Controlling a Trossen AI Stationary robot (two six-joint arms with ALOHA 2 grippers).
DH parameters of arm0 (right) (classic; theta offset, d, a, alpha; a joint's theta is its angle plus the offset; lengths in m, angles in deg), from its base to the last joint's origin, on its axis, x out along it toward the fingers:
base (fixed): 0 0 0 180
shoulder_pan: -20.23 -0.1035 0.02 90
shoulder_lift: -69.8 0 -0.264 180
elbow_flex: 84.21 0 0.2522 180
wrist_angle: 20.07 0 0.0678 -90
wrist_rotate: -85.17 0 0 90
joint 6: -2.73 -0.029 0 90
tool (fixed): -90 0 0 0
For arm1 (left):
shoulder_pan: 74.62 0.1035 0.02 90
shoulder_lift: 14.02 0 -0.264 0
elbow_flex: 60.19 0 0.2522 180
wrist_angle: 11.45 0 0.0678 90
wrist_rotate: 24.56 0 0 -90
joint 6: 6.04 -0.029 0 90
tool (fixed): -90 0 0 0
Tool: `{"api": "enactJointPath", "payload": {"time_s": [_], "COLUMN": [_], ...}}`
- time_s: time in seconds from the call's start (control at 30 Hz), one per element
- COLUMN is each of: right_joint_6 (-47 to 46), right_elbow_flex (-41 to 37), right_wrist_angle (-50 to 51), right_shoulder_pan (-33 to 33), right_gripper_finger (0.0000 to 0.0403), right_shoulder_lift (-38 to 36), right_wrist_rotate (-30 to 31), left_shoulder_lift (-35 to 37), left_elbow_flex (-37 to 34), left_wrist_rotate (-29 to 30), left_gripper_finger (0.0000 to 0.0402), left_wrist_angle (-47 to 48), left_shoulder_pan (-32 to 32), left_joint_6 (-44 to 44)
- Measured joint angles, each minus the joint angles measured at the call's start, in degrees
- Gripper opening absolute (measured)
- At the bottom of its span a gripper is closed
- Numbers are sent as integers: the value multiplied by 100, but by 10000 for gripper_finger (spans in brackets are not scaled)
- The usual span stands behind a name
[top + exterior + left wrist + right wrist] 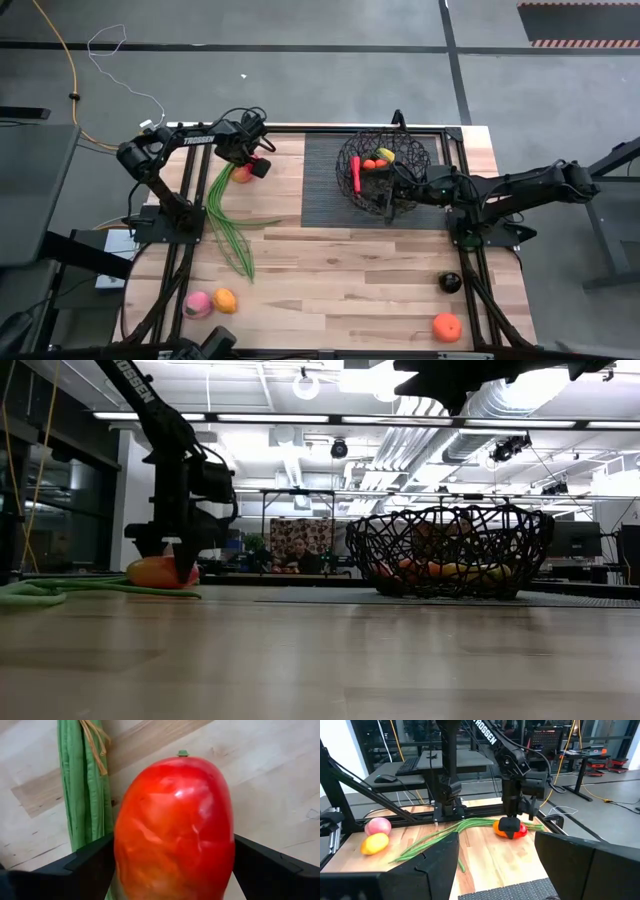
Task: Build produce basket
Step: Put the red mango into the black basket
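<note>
The red-green mango [175, 830] lies on the wooden table next to the tied end of the long green stalks [225, 215]. My left gripper [250, 165] stands over the mango and is shut on it. The black wire basket [385, 160] sits on the dark ribbed mat and holds a red chili [355, 172], an orange [370, 163] and a yellow banana [386, 154]. My right gripper [495, 870] hovers open at the basket's near side, with nothing between its fingers. My left gripper pinches the mango between its two fingers [90, 865], one on each side of its broad middle [130, 850]. The fingers come from above, pointing down, and lie across the fruit. The mango's underside [155, 582] rests on the table.
Near the table's front edge lie a pink peach [197, 304] and a yellow-orange fruit [224, 300] on the left, and a dark plum [450, 283] and an orange [447, 327] on the right. Bare wood lies between them. A person sits in the room beyond [298, 555].
</note>
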Motion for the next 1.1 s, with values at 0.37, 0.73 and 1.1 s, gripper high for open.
{"api": "enactJointPath", "payload": {"time_s": [0.37, 0.73, 1.1], "right_joint_6": [-125, -120, -466], "right_elbow_flex": [0, 0, 0], "right_wrist_angle": [1, 0, 1], "right_shoulder_pan": [0, 0, 0], "right_gripper_finger": [243, 243, 236], "right_shoulder_lift": [0, 0, 2], "right_wrist_rotate": [-2, -4, 391], "left_shoulder_lift": [0, 2, 679], "left_elbow_flex": [0, 0, 11], "left_wrist_rotate": [-66, -98, -294], "left_gripper_finger": [341, 255, 258], "left_wrist_angle": [2, 2, -61], "left_shoulder_pan": [0, 0, -2], "left_joint_6": [-1, 47, -24]}}
